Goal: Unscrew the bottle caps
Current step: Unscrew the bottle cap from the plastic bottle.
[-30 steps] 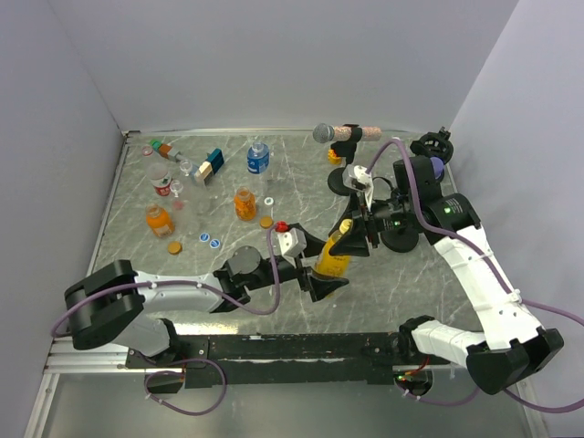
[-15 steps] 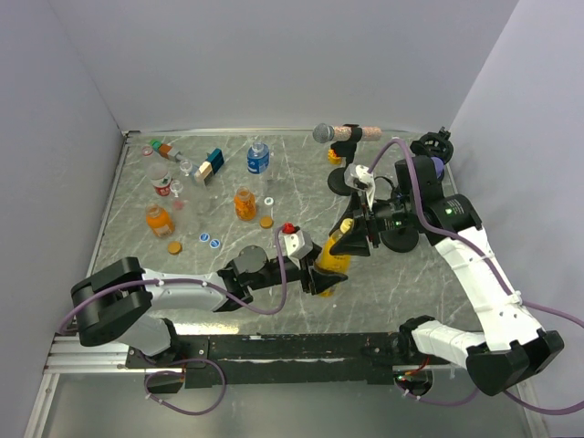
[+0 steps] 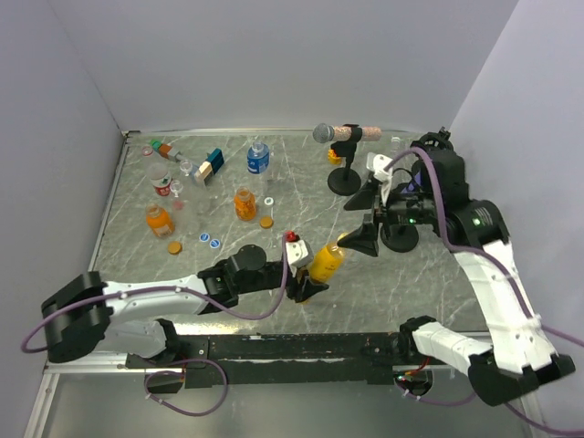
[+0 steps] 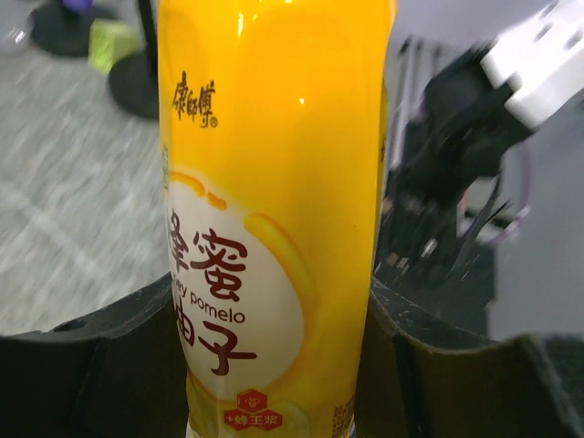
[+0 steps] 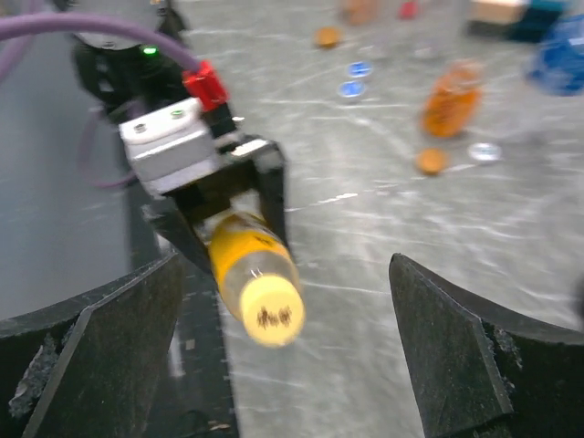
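A tall yellow bottle (image 3: 326,262) with its yellow cap (image 3: 339,241) on is tilted above the table's near middle, cap end toward the right. My left gripper (image 3: 312,272) is shut on its body; the label (image 4: 274,228) fills the left wrist view between the black fingers (image 4: 91,365). My right gripper (image 3: 362,222) stands open, drawn back from the cap. In the right wrist view the cap (image 5: 267,313) faces the camera, clear of both wide-spread fingers (image 5: 109,347).
At the back left stand a clear bottle with a blue label (image 3: 258,158), two squat orange bottles (image 3: 244,203) (image 3: 158,219), a clear bottle with a red label (image 3: 162,187) and toy blocks (image 3: 210,164). Loose caps (image 3: 265,222) lie nearby. A microphone stand (image 3: 344,180) rises at back centre.
My right gripper has let go of the yellow cap, opened wide and pulled back to the right. My left gripper has closed on the bottle and carried it slightly left and down.
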Robot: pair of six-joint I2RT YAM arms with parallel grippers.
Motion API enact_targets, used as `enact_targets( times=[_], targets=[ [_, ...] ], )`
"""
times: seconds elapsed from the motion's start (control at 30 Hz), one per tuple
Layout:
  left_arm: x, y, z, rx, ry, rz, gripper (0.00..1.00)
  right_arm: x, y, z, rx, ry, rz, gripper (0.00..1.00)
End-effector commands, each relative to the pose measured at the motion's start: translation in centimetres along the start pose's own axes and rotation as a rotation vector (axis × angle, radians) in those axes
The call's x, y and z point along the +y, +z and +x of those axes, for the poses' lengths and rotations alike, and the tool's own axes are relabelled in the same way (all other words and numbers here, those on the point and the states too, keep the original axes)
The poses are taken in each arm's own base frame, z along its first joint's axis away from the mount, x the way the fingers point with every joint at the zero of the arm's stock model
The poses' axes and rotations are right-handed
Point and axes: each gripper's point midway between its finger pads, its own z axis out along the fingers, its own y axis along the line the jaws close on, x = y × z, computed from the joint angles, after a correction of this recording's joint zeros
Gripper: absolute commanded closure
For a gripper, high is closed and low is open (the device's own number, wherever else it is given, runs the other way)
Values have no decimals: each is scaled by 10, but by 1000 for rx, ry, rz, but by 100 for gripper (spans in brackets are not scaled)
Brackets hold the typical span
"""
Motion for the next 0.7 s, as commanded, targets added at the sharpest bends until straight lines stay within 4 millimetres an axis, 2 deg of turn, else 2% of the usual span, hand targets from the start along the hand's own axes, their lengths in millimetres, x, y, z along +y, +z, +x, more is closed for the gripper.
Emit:
enact_targets(
  times=[0.0, 0.03, 0.13, 0.23, 0.57, 0.67],
  targets=[
    [13, -25, -15, 37, 114, -93, 71, -17, -30, -18, -35, -65, 259, 1],
    [15, -29, -17, 44, 125, -109, 72, -16, -28, -13, -34, -23, 257, 1],
    [22, -41, -16, 86, 140, -157, 72, 2, -12, 11, 26, 111, 97, 2],
    [28, -48, -11, 130, 192, -183, 72, 7, 1, 34, 96, 273, -3, 16],
    [29, -45, -14, 128, 205, -183, 73, -9, 25, 53, 165, 464, -55, 22],
    [30, -44, -14, 124, 201, -187, 73, -6, 30, 59, 183, 490, -86, 24]
  ],
)
